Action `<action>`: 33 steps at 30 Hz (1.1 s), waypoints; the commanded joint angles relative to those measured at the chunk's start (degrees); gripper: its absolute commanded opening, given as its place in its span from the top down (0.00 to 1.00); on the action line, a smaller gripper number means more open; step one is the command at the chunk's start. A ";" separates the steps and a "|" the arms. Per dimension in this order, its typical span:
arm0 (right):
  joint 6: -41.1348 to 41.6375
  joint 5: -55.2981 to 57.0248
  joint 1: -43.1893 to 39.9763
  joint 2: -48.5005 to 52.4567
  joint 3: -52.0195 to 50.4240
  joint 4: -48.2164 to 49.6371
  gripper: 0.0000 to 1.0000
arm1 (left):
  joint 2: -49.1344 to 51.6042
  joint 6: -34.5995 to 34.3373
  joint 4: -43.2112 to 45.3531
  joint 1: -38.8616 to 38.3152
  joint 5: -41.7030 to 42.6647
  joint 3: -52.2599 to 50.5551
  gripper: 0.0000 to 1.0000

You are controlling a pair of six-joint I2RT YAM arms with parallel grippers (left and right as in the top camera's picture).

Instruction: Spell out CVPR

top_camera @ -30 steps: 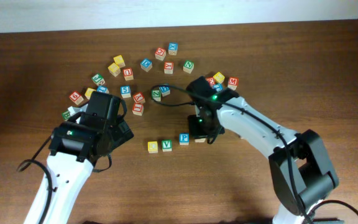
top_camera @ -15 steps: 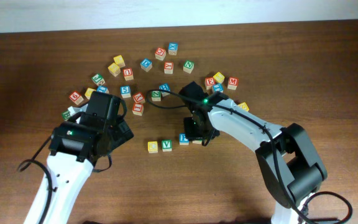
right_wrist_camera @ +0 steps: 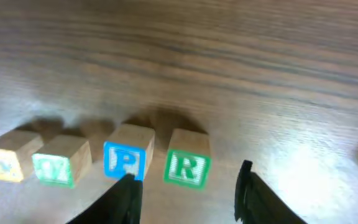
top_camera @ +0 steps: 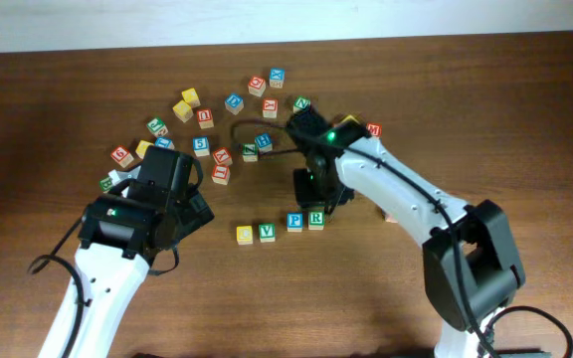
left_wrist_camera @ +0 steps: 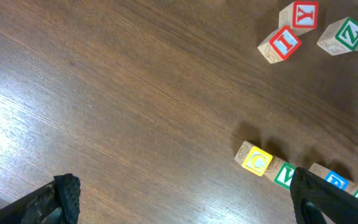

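— What is seen beneath everything?
— A dark brown wooden table [top_camera: 505, 99], with the grain run from left to right.
— And beyond?
— A pale wall [top_camera: 267, 15] is seen along the far edge. Soft glare is thrown on the wood.

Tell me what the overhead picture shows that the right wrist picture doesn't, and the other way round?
Only the overhead view shows the left arm, the right arm and the scattered blocks farther back on the table. Only the right wrist view shows the right gripper close up, its fingers apart and holding nothing. Both show the finished row: yellow C block, green V block, blue P block, green R block.
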 commanded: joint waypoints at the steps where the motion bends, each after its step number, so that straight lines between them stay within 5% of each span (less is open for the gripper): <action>1: -0.92 0.13 -2.27 -3.85 7.34 -6.69 0.57 | 0.04 0.48 -0.07 0.22 0.20 0.00 0.01; 4: -4.42 0.44 -6.73 -6.16 12.09 -14.38 0.50 | 0.04 0.48 -0.07 0.22 0.20 0.00 0.01; 8: -12.00 0.66 -14.71 -6.27 12.15 -21.53 0.02 | 0.04 0.02 0.24 0.22 0.68 0.00 0.01; 15: -12.90 1.03 -19.08 -6.12 9.18 -19.71 0.00 | 1.88 -0.09 2.73 0.22 4.52 0.00 0.01; 16: -12.90 1.01 -19.08 -6.12 7.91 -18.95 0.06 | 2.95 -0.04 2.34 0.22 4.59 0.00 0.01; 19: -12.90 0.79 -19.02 -6.12 0.20 -12.20 0.41 | 9.27 5.35 1.20 0.20 5.20 -1.16 0.41; 21: -12.90 0.50 -19.02 -6.12 -4.28 -7.87 0.52 | 16.06 6.34 2.14 0.22 7.08 -1.49 0.43; 24: -12.87 -3.45 -19.02 -6.12 -12.37 0.76 0.74 | 26.97 6.78 5.35 0.22 7.69 -1.49 0.93; 29: -12.66 -7.32 -19.02 -6.10 -19.23 8.22 0.86 | 36.70 14.56 8.79 0.22 16.57 -1.49 0.99; 33: -10.60 -8.50 -17.44 -6.08 -20.96 11.45 0.96 | 37.59 14.56 12.72 0.22 17.84 -1.51 1.00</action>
